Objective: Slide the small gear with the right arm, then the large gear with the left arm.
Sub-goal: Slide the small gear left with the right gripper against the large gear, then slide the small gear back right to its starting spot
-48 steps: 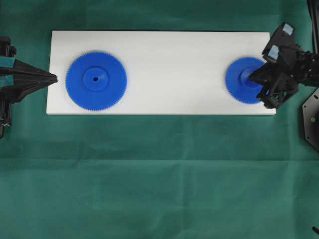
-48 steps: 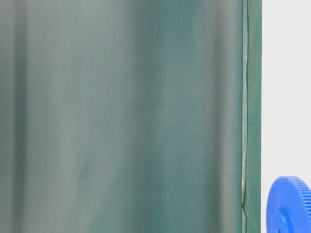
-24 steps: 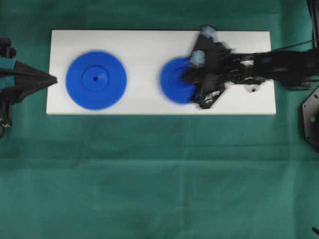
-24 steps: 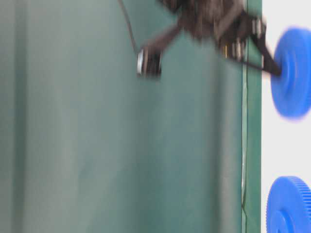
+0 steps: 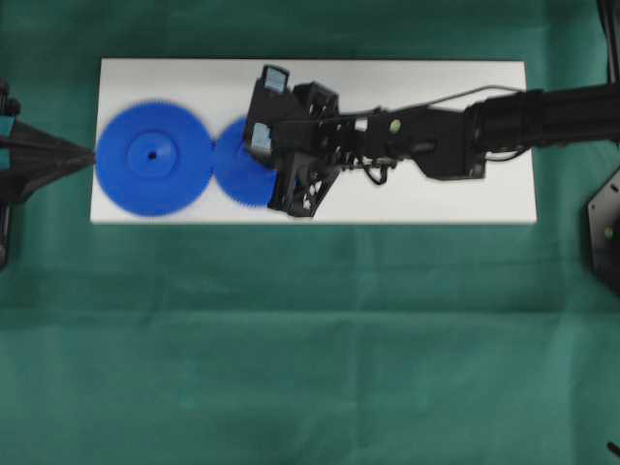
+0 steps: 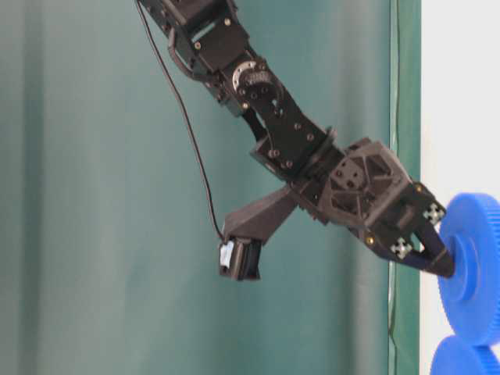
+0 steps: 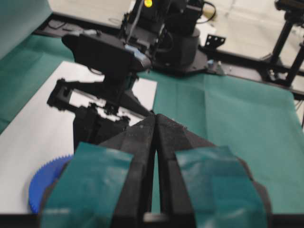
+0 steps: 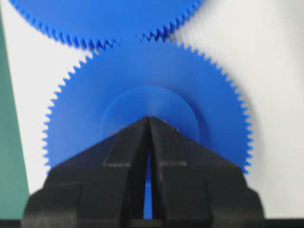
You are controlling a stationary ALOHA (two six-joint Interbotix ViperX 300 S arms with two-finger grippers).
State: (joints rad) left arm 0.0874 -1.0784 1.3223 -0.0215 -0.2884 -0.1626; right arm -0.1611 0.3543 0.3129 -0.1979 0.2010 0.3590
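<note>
Jaws on the right arm [image 5: 407, 131] are pinched together with nothing between them, and their tip [image 8: 149, 121] presses down on the round hub of the small gear [image 8: 147, 95]. That small gear [image 5: 240, 163] lies on the white board [image 5: 387, 77], and its teeth touch the teeth of the large gear [image 5: 150, 158] near the board's left end. Jaws on the left arm [image 5: 39, 160] are closed too, holding nothing, with their tip [image 5: 89, 157] raised in the air, clear of the large gear. Green cloth [image 5: 310, 339] covers the counter.
</note>
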